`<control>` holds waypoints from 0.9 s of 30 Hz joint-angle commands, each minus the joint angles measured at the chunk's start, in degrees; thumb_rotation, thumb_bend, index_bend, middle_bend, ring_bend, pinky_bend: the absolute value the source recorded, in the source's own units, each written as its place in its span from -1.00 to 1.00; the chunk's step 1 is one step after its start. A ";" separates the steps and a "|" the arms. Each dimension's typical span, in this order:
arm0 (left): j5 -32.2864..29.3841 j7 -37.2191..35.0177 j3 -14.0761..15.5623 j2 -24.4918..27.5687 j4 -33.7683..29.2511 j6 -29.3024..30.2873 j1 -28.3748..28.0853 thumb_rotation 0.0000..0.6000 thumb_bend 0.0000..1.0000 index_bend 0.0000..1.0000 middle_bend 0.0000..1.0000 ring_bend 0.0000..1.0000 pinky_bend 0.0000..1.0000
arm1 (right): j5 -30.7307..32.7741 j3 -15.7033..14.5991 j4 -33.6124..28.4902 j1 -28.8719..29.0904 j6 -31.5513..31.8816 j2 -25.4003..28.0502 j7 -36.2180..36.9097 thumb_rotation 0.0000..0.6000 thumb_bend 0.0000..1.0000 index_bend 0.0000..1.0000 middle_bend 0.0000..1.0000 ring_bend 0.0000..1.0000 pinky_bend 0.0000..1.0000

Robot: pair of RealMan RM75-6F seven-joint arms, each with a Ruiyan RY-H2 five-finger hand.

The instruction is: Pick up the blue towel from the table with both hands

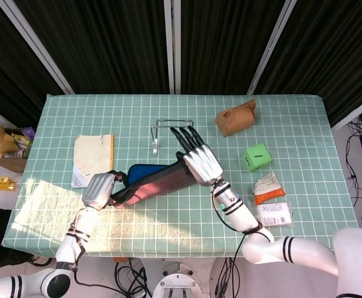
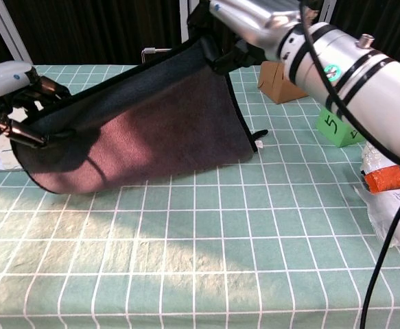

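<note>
Head view first: the blue towel (image 1: 153,180) hangs stretched between the two hands over the green checked table (image 1: 292,124), its top edge running from the left hand (image 1: 99,190) at the lower left up to the right hand (image 1: 199,162) near the middle. The left hand grips one end of the cloth; the right hand holds the other end beneath its palm, though its fingers (image 1: 187,138) point straight out and just how they clamp the fabric is hard to see from above. Around them lie a cream notebook (image 1: 94,160), a metal wire frame (image 1: 168,130), a brown pouch (image 1: 235,119), a green cube (image 1: 256,157) and some packets (image 1: 271,202) (the frame close to the towel's far edge). Chest view: the towel (image 2: 145,130) sags like a sling, its lower part still on the table (image 2: 200,260), looking purplish on this side; the left hand (image 2: 14,96) pinches its low corner with curled fingers, and the right hand (image 2: 244,24) holds the raised corner.
</note>
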 commanded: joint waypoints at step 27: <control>-70.24 53.04 -9.09 -2.45 52.70 -22.81 -55.96 1.00 -0.25 -0.92 -0.78 -0.65 -0.57 | 37.20 21.59 38.59 21.09 -27.81 -5.70 7.13 1.00 -0.52 -0.98 -1.00 -1.00 -1.00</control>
